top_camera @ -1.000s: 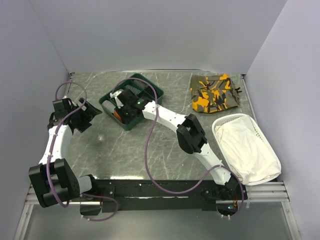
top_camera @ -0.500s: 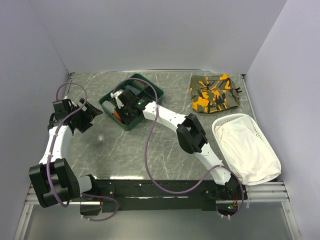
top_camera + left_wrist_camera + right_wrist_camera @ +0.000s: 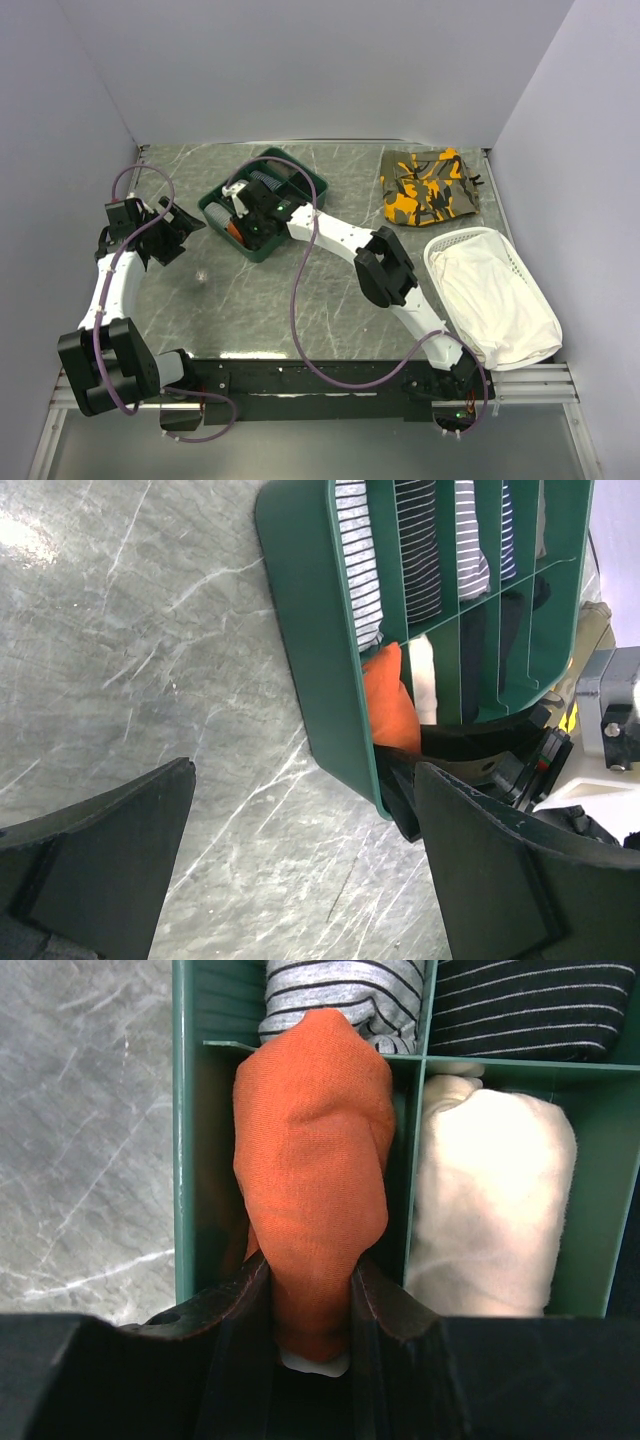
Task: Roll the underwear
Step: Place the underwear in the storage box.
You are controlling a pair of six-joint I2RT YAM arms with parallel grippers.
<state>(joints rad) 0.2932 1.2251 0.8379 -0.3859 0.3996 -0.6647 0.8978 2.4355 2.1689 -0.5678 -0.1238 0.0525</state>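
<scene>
Pinching the rolled underwear, the right gripper is holding still in the green organizer tray, likely stowing it; the left gripper hangs spread.

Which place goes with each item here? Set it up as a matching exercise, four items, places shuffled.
1 underwear
2 camouflage garment
3 white cloth
4 left gripper

A in the white basket
B open, above the table beside the green tray
C flat at the table's far right corner
D in a tray compartment, clamped by the right gripper

Pairs: 1-D, 2-C, 3-A, 4-B
</scene>
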